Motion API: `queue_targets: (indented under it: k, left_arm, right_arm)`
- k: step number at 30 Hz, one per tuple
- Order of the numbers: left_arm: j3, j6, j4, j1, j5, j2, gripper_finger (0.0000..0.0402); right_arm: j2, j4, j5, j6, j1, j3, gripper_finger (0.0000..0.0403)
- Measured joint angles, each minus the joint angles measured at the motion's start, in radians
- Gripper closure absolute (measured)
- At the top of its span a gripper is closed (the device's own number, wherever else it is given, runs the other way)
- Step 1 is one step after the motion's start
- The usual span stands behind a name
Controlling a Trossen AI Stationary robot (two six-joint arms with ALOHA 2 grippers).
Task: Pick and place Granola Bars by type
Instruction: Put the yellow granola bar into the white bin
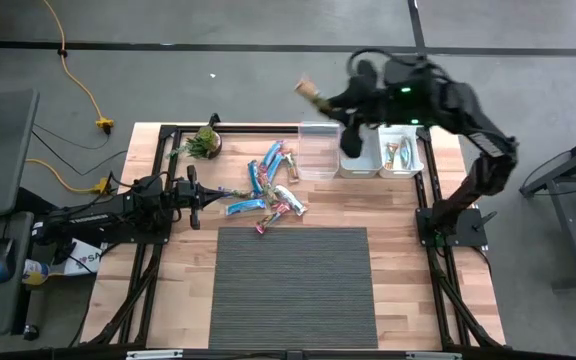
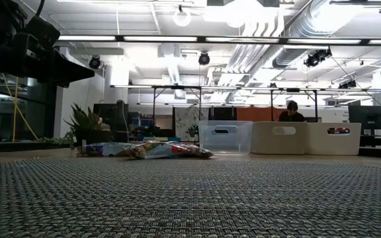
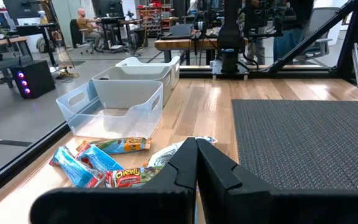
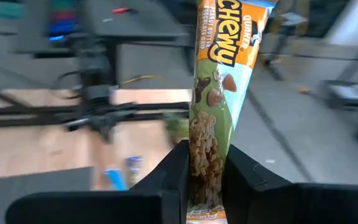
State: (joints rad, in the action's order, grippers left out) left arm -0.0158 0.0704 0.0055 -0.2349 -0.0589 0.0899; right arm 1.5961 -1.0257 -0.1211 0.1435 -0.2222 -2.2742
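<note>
My right gripper (image 1: 326, 98) is raised high over the table's far edge, above the bins, shut on an orange-and-green granola bar (image 4: 213, 93). Several more bars, blue, blue-red-white and yellow-green, lie in a loose pile (image 1: 270, 190) on the wooden table, also seen in the low view (image 2: 152, 150) and in the left wrist view (image 3: 107, 165). My left gripper (image 1: 196, 193) rests shut and level at the table's left, pointing at the pile and touching nothing. My right gripper pinches the orange-and-green bar between its two fingers, which lie along the bar's two long edges (image 4: 205, 171) at its lower end. The printed face shows between them. The rest of the bar (image 1: 310, 90) sticks out past the fingertips, lifted clear of everything.
Along the far edge stand a clear bin (image 1: 318, 150), a white bin (image 1: 361, 158) and another white bin (image 1: 401, 153) with bars in it. A potted plant (image 1: 205, 142) sits at the far left. A grey woven mat (image 1: 293, 285) covers the near middle.
</note>
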Motion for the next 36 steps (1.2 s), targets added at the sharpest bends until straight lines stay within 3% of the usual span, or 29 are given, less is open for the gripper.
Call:
queue_targets:
  k: [9, 14, 17, 23, 29, 36]
  left_arm:
    - [0.0, 0.0, 0.0, 0.0, 0.0, 0.0, 0.04]
    - [0.0, 0.0, 0.0, 0.0, 0.0, 0.0, 0.04]
    - [0.0, 0.0, 0.0, 0.0, 0.0, 0.0, 0.04]
    - [0.0, 0.0, 0.0, 0.0, 0.0, 0.0, 0.04]
    - [0.0, 0.0, 0.0, 0.0, 0.0, 0.0, 0.04]
    - [0.0, 0.0, 0.0, 0.0, 0.0, 0.0, 0.04]
  right_arm:
    - [-0.093, -0.067, -0.4, -0.02, 0.0, 0.0, 0.035]
    - [-0.085, -0.198, -0.682, -0.199, -0.02, 0.0, 0.035]
    - [-0.068, -0.33, -0.77, -0.364, -0.065, 0.0, 0.035]
    - [-0.024, -0.538, -0.789, -0.645, -0.186, 0.021, 0.035]
    - [-0.031, -0.512, -0.734, -0.692, -0.323, 0.241, 0.035]
    - [-0.031, -0.395, -0.58, -0.7, -0.477, 0.597, 0.035]
